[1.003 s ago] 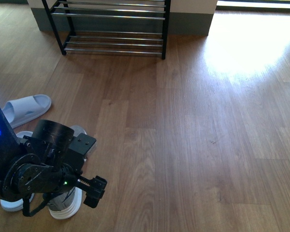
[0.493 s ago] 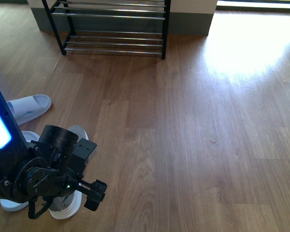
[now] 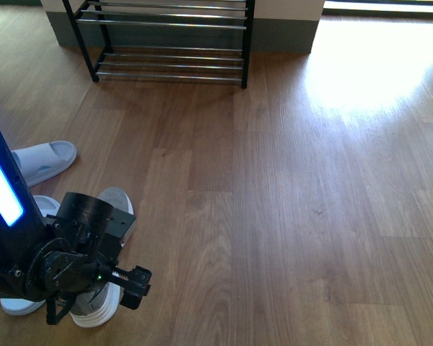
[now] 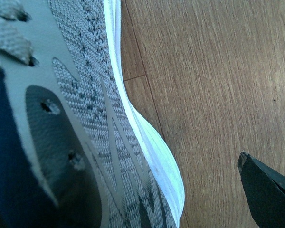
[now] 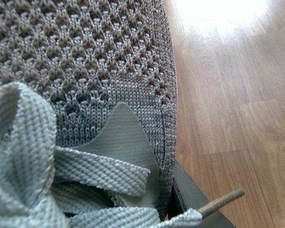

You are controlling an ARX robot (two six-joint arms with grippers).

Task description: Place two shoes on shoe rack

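Left gripper (image 3: 94, 301) low over grey sneaker (image 3: 117, 200) on floor (image 3: 274, 216), near left; fingers spread wide, one finger (image 4: 268, 190) clear of white sole. Right gripper (image 5: 99, 216): second sneaker (image 5: 85, 61) fills its view, dark finger (image 5: 194, 209) alongside; grip cannot tell. Pale blue slide (image 3: 43, 160) beyond. Shoe rack (image 3: 169, 65) far back.

The left arm (image 3: 14, 238) reaches low at the near left, a blue strip lit along its link. Its wrist bends down, so the left tool (image 3: 101, 288) points at the floor, spread. One dark finger (image 4: 268, 190) stands clear of the sneaker (image 4: 85, 118). One finger (image 5: 183, 190) of the right tool (image 5: 133, 213) shows; its grip is unclear.
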